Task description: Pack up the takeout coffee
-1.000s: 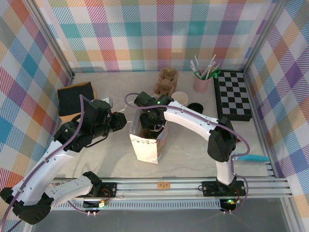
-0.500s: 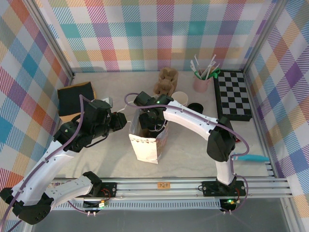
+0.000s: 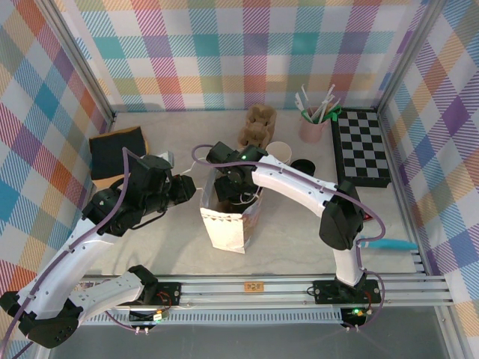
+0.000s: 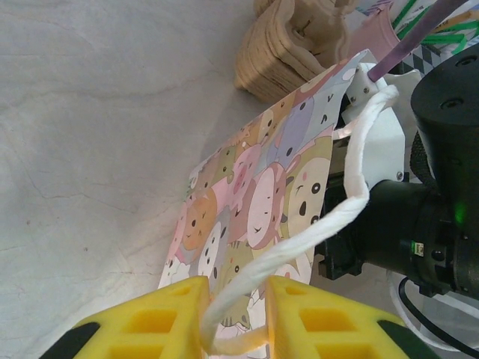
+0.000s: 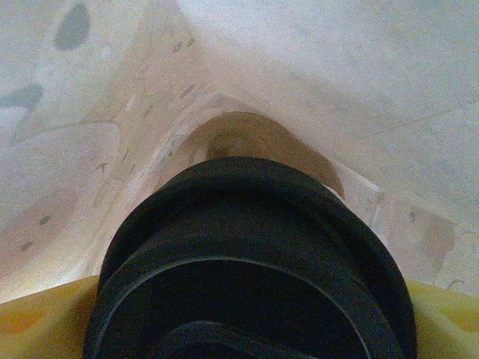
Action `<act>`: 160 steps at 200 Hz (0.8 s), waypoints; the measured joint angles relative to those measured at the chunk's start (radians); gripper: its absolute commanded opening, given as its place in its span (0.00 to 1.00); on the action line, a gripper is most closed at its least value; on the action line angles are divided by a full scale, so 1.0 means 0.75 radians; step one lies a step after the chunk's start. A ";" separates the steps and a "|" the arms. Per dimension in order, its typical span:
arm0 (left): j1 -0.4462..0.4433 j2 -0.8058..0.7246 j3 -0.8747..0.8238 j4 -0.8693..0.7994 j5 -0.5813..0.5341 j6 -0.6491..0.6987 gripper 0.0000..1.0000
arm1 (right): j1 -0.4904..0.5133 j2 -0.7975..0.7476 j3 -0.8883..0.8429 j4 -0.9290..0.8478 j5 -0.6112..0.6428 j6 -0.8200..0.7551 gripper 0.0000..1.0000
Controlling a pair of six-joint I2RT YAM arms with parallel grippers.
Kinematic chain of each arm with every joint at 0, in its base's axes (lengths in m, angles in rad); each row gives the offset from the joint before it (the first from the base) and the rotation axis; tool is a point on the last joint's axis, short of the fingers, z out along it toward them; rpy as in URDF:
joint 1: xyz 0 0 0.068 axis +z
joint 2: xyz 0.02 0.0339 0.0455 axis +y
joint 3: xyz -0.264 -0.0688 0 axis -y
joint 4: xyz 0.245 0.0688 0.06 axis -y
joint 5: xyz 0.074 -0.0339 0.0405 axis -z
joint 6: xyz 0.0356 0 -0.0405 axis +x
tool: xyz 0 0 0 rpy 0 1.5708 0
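The black-lidded takeout coffee [image 5: 247,254] stands upright, deep inside the paper bag [image 5: 314,67].

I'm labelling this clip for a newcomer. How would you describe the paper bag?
Start at the middle of the table, near its front. The paper bag stands upright there, mouth open. Alone among its neighbours, it bears cartoon animal faces and a white cord handle.
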 measured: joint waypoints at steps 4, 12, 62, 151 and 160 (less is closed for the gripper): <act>0.000 0.000 0.000 0.000 0.000 0.000 0.27 | 0.000 0.000 0.001 -0.003 -0.001 0.000 0.85; 0.000 0.000 0.000 0.001 0.000 0.000 0.27 | 0.000 0.000 0.003 -0.008 -0.005 0.000 0.85; 0.000 0.000 0.000 0.000 0.000 0.000 0.27 | 0.004 0.003 0.013 -0.037 -0.021 -0.002 0.90; 0.000 0.000 0.000 0.001 0.000 0.000 0.28 | 0.013 0.027 0.039 -0.116 -0.055 -0.015 0.99; 0.000 0.001 0.000 0.001 0.000 0.000 0.28 | 0.012 0.027 0.046 -0.120 -0.055 -0.015 1.00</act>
